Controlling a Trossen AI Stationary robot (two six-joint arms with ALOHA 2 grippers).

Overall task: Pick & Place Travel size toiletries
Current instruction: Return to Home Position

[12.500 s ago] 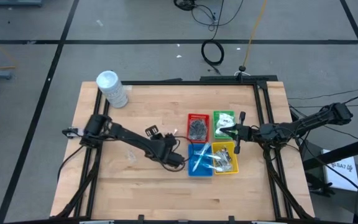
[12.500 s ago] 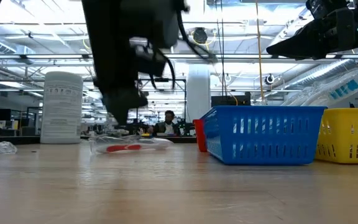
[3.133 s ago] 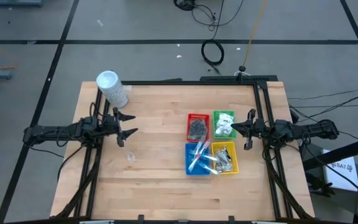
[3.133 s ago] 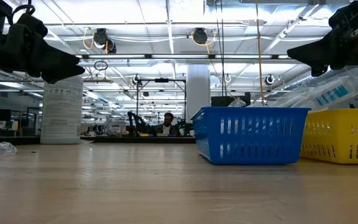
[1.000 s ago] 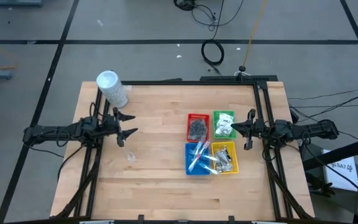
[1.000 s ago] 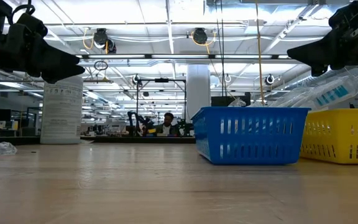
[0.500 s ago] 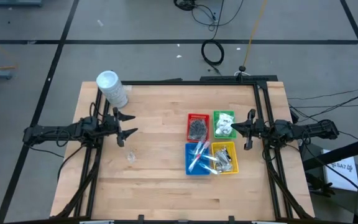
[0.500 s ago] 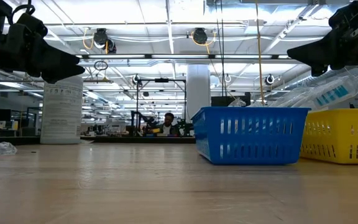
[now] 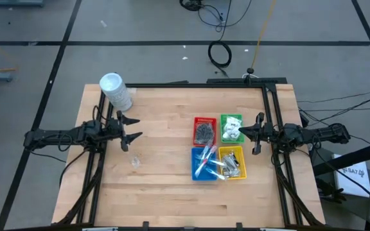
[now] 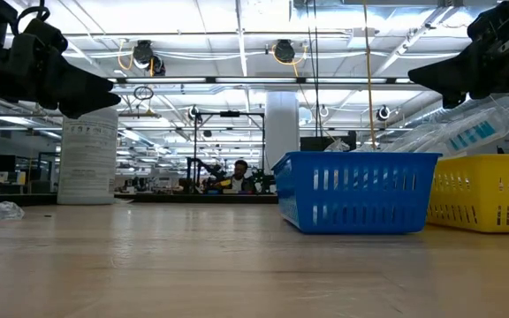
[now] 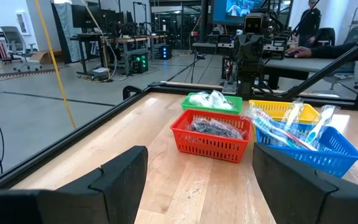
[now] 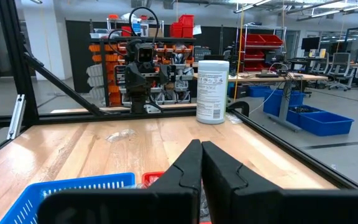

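The toiletries lie in four small trays right of the table's middle. Dark grey bundles [image 11: 213, 126] fill the red tray [image 9: 204, 131]. White packets [image 11: 215, 98] sit in the green tray [image 9: 231, 127]. Clear-wrapped blue-and-white sticks [image 11: 294, 121] stick out of the blue tray [image 9: 204, 163] and the yellow tray [image 9: 232, 162]. My left gripper [image 9: 130, 131] hovers open at the table's left side, pointing level toward the trays. My right gripper [image 9: 257, 133] hovers shut at the right side, just right of the green tray, with nothing between its fingers [image 12: 191, 167].
A tall white tub [image 9: 115, 91] stands at the far left corner of the table. A crumpled clear wrapper [image 9: 135, 162] lies on the wood near my left gripper. A black frame rail [image 9: 191, 85] runs round the table. Bare wood lies between the left gripper and the trays.
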